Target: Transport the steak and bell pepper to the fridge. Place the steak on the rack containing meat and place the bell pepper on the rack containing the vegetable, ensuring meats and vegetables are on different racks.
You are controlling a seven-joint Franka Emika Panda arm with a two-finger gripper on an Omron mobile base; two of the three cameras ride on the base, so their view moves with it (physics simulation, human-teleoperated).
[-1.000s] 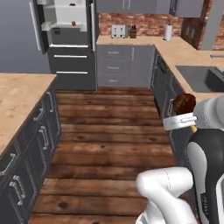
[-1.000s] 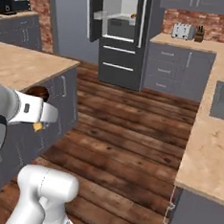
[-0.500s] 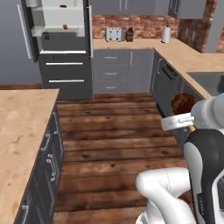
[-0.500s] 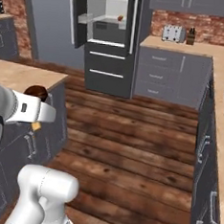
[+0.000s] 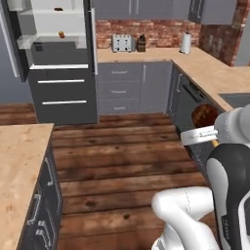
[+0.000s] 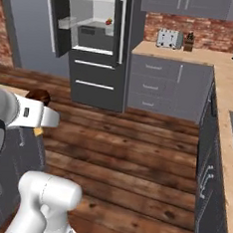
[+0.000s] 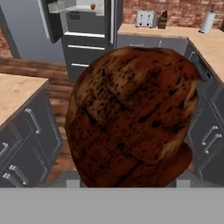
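Steak (image 7: 131, 118): glossy dark reddish-brown lump, black-flecked, clamped in tool (image 5: 207, 128).

We see both base views from behind the arm, facing forward and down across the wooden floor (image 5: 117, 161) toward the far open fridge (image 5: 58, 58), which they share. Our hand view sits nearly against the steak (image 7: 131, 118).

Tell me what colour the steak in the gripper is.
Dark reddish-brown with black flecks, glossy; the steak shows best in the hand view.
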